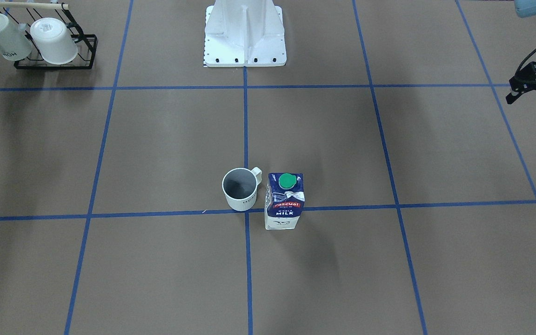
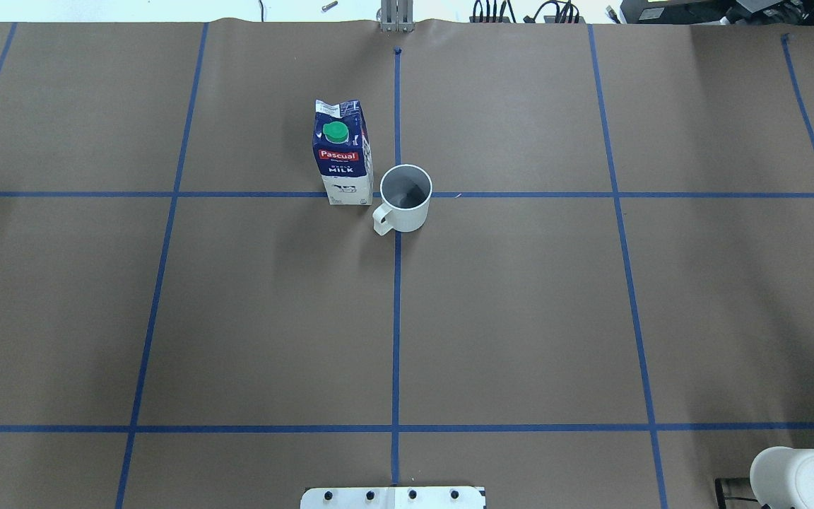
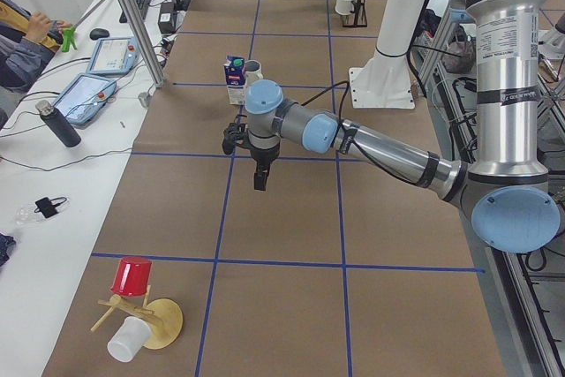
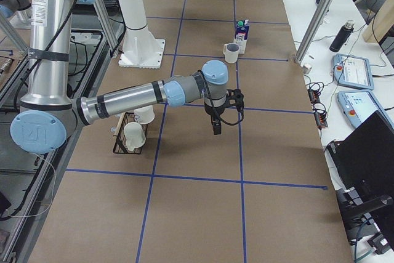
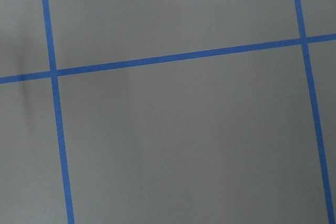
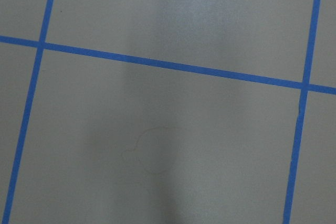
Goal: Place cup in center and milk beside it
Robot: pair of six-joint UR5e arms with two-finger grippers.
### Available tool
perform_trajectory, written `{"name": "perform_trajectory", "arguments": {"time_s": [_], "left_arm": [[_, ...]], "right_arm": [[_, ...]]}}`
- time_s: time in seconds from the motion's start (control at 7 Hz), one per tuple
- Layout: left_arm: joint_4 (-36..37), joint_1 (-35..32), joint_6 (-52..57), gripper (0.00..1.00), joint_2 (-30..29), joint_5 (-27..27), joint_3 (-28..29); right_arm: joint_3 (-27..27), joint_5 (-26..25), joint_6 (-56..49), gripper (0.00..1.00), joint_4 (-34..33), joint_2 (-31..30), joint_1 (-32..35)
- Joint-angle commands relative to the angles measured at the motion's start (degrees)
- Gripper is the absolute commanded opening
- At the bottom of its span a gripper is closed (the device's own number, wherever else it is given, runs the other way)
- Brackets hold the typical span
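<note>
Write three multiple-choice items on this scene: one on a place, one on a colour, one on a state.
1. Where does the white mug stand?
A. on the centre tape crossing
B. inside a corner square, clear of tape
C. on a side crossing

2. What colour is the milk carton's screw cap?
A. red
B. green
C. white

3. How is the milk carton?
A. lying on its side
B. upright
C. upside down

Key:
1 A: its base covers the spot where the two middle lines meet.
2 B: the round cap shows green from above.
3 B: it stands on its base, cap on top, beside the mug.
</note>
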Motion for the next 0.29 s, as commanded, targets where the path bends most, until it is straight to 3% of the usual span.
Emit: {"name": "perform_trajectory", "arguments": {"time_s": [0.0,0.14], "left_arm": [[-0.07,0.03,-0.04,0.99,-0.35,0.11,0.17],[-0.07,0.03,-0.47,0.99,-0.44,0.02,0.09]], "right_arm": [[-0.09,0.01,0.00,1.00,0.07,0.01,0.00],[-0.09,0.01,0.00,1.00,0.07,0.10,0.00]]}}
